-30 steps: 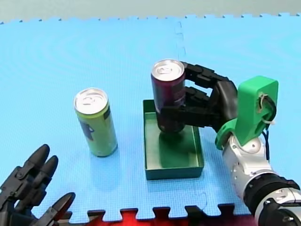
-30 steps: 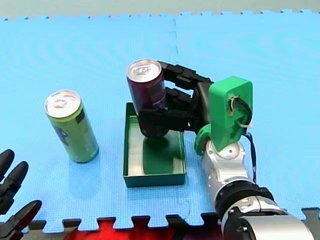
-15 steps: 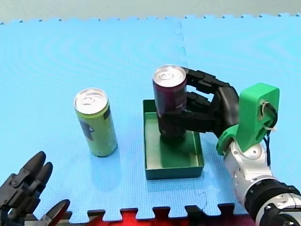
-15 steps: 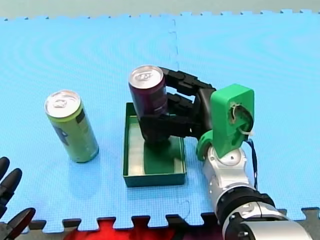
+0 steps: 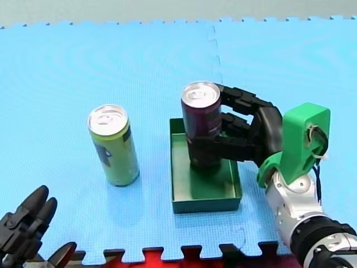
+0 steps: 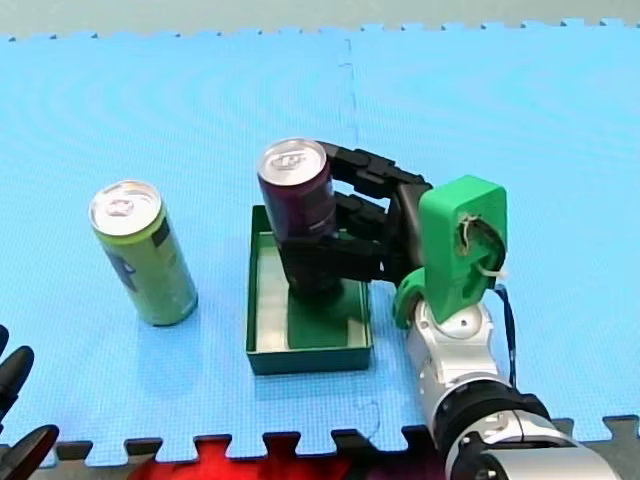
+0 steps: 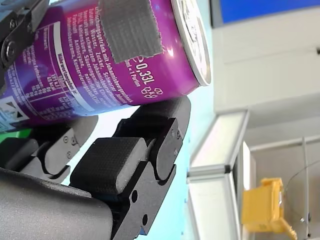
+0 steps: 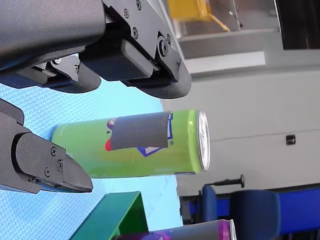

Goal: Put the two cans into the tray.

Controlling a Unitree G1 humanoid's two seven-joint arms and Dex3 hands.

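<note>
A purple can [image 5: 202,120] stands upright with its base down inside the green tray [image 5: 206,204] at the middle of the mat. My right hand [image 5: 224,133] is shut on the purple can from the right, its black fingers [image 7: 125,160] wrapped round the can's side [image 7: 95,65]. Whether the can's base touches the tray floor I cannot tell. A green can [image 5: 114,146] stands upright on the mat, left of the tray and apart from it; it also shows in the second wrist view [image 8: 135,145], beyond dark fingers [image 8: 140,65]. My left hand [image 5: 25,229] is at the near left corner, holding nothing.
The blue foam mat [image 5: 111,67] covers the whole surface, with a seam [image 5: 215,50] running back from the tray. Its toothed front edge [image 5: 184,252] lies just before the tray, with a red strip beneath. My right wrist carries a green block [image 5: 301,139].
My right hand has lowered the purple can a little, deeper into the tray. My left hand has drawn back toward the near left corner. The green can has not moved.
</note>
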